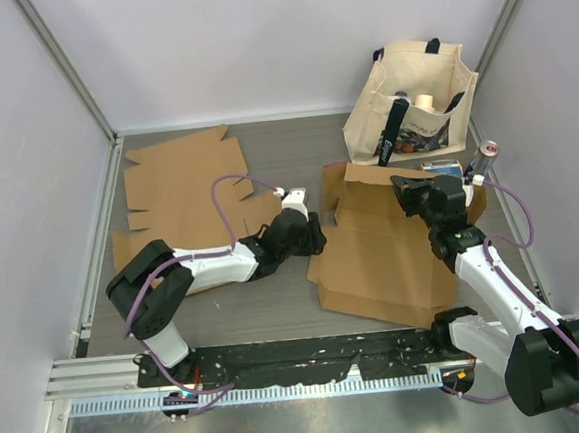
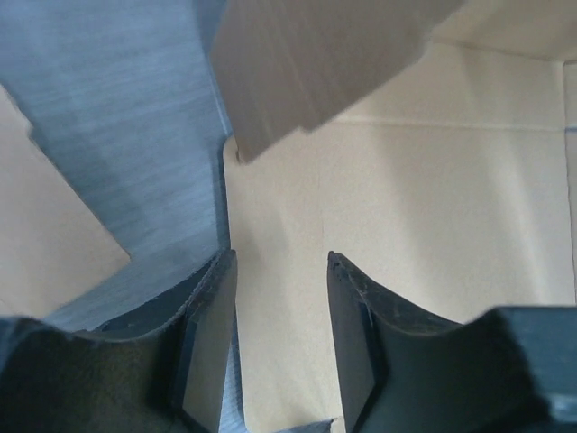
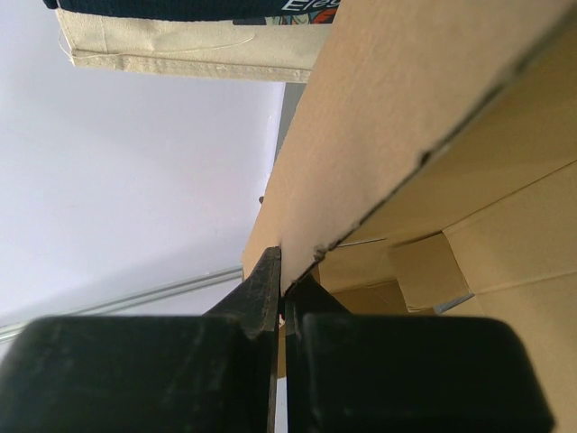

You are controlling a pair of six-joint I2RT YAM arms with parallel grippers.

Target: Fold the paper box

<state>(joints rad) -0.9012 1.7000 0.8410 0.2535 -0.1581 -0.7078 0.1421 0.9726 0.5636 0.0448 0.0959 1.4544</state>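
Note:
The paper box (image 1: 383, 259) is a brown cardboard blank lying mostly flat at centre right, with its rear wall standing up. My left gripper (image 1: 316, 239) is at the box's left edge. In the left wrist view the left gripper (image 2: 279, 271) is open; the cardboard panel (image 2: 406, 207) runs beneath and between its fingers (image 2: 361, 325) without being clamped, and a raised flap (image 2: 306, 63) hangs above. My right gripper (image 1: 413, 192) is at the rear wall. In the right wrist view the right gripper (image 3: 287, 271) is shut on the edge of that upright cardboard wall (image 3: 388, 117).
A second flat cardboard blank (image 1: 181, 180) lies at the back left, partly under my left arm. A cream tote bag (image 1: 416, 101) with items stands at the back right, a can (image 1: 487, 156) beside it. White walls enclose the table; a metal rail (image 1: 282, 378) runs along the near edge.

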